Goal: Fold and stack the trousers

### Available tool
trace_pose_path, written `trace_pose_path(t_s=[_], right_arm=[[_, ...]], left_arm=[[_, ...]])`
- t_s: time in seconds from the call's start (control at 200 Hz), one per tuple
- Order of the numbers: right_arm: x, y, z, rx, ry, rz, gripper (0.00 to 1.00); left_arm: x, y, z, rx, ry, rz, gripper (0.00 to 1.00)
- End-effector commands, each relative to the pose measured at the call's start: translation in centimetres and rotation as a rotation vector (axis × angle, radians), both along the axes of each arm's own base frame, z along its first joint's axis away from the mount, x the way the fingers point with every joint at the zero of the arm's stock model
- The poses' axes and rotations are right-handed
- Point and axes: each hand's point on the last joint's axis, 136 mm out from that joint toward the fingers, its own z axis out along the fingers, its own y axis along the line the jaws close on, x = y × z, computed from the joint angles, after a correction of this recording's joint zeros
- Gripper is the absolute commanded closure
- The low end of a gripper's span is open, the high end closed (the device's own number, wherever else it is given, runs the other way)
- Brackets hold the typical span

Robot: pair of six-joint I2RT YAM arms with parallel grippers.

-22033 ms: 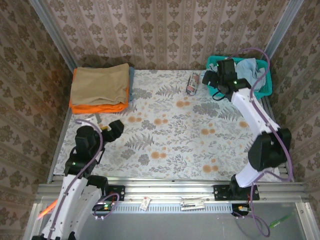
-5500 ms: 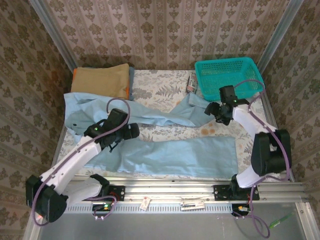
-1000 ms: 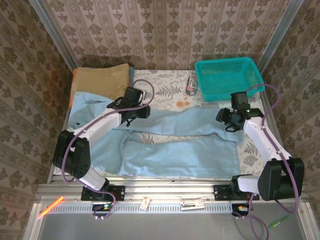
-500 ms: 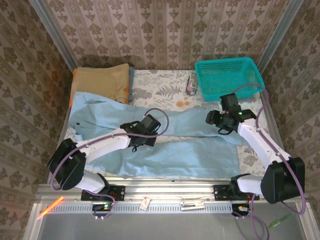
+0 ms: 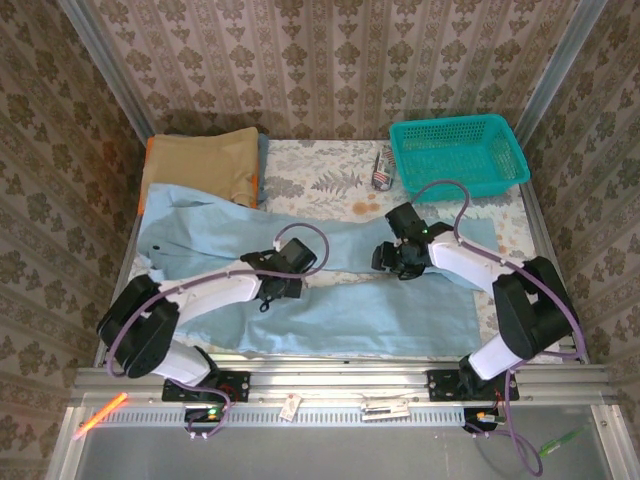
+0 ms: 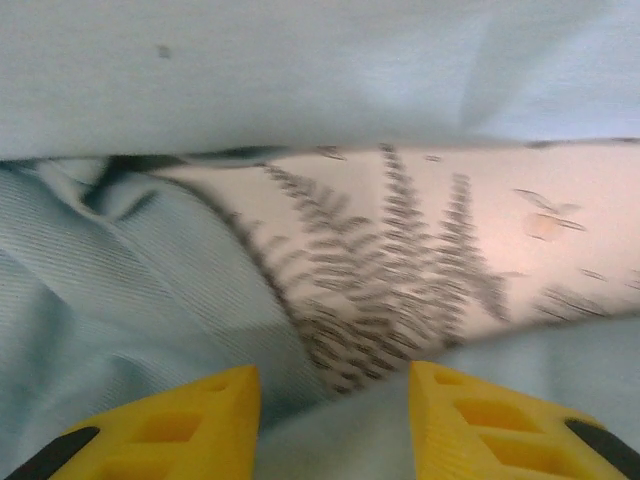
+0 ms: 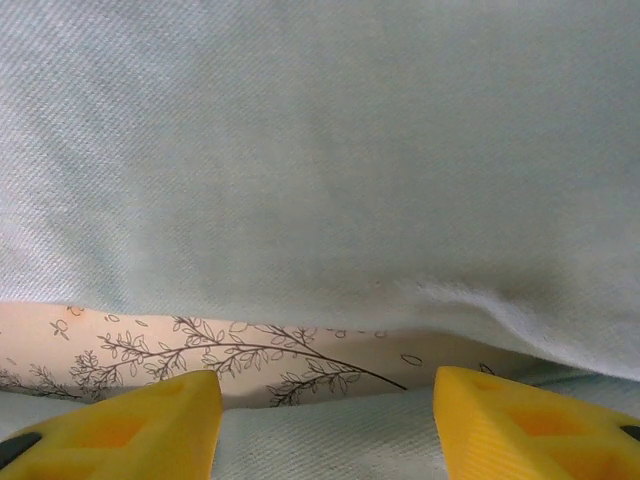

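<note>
The trousers (image 5: 340, 310) are lying spread across the middle of the top view, legs running rightward. The left gripper (image 6: 335, 425) and right gripper (image 7: 327, 420) are both hovering partly open over the tablecloth (image 7: 150, 345) strip between the legs.

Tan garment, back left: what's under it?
Along the left edge of the tan garment, an orange garment peeks out. How far it extends beneath is hidden.

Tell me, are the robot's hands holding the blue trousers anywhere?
No. The left gripper and right gripper are both open over the trousers, holding nothing.
</note>
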Motion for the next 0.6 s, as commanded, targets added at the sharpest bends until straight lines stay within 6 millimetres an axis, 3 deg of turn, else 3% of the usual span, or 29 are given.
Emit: trace_pose_path(t_s=[0.0,0.07,0.135,0.31,0.43,0.495,0.595], right_arm=[[-2.6,-2.1,0.8,-0.082,0.012,-0.073,0.42],[-4.1,-3.3,0.9,-0.110,0.011,-0.084,0.43],[-5.6,-4.2,-0.2,-0.119,0.049,-0.103,0.44],[-7.5,-5.7,-3.9,-0.108,0.196,-0.193,0.48],[-7.2,-6.9,-5.3,-0.019,0.247,-0.287,0.48],[-6.7,-7.5,-4.9,0.003,0.246,-0.327,0.48],[-5.7,-10.1,-3.8,-0.061,0.216,-0.392,0.44]], left_arm=[[-1.7,-3.2,2.2,-0.146,-0.006,-0.037,0.56],[-3.0,-4.8,2.4,-0.194,0.000,-0.079,0.55],[-4.1,-6.5,1.8,-0.241,0.022,-0.105,0.55],[-5.7,-10.1,-2.2,-0.306,0.099,-0.135,0.56],[-6.0,-11.9,-4.4,-0.341,0.136,-0.139,0.57],[-5.9,-12.8,-4.7,-0.371,0.129,-0.156,0.57],[-5.7,-14.2,-4.6,-0.413,0.120,-0.181,0.57]])
